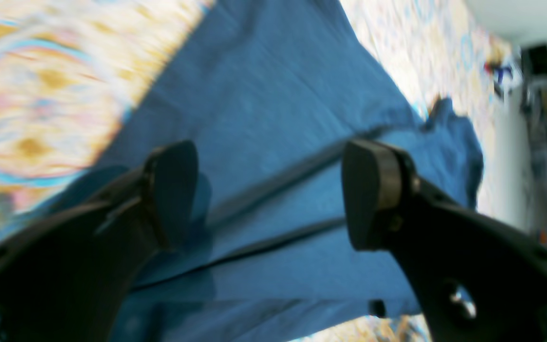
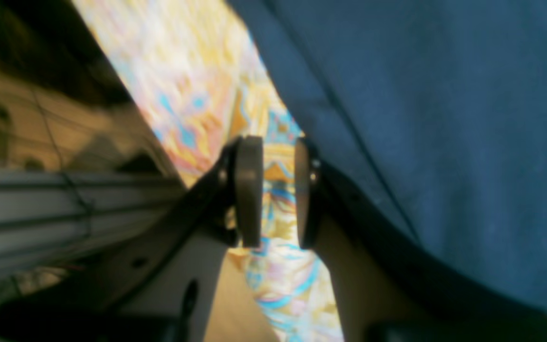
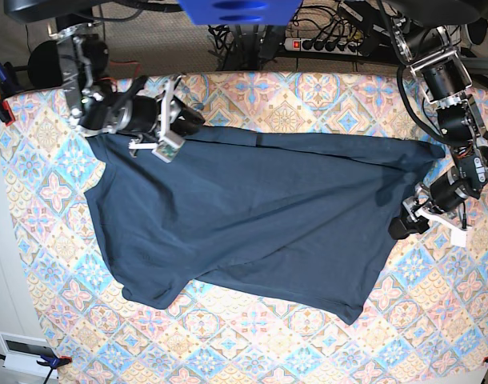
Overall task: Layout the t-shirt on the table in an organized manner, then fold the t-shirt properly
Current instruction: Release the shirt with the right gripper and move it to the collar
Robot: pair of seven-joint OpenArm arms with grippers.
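The dark navy t-shirt (image 3: 252, 208) lies spread wide across the table (image 3: 292, 336), its lower edge creased and slanting. My left gripper (image 3: 398, 226) hovers at the shirt's right edge. In the left wrist view it (image 1: 273, 194) stands open well above the t-shirt (image 1: 273, 95), with nothing between its fingers. My right gripper (image 3: 190, 120) sits at the shirt's upper left edge. In the right wrist view its (image 2: 277, 190) pads stand a narrow gap apart with only the patterned table (image 2: 183, 71) showing between them, and the t-shirt (image 2: 444, 118) lies beside it.
Cables and a power strip (image 3: 324, 44) run behind the table's far edge. Clamps (image 3: 0, 102) grip the table at the left corners. A white box (image 3: 24, 350) sits off the front left corner. A blue mount (image 3: 240, 10) hangs at top centre.
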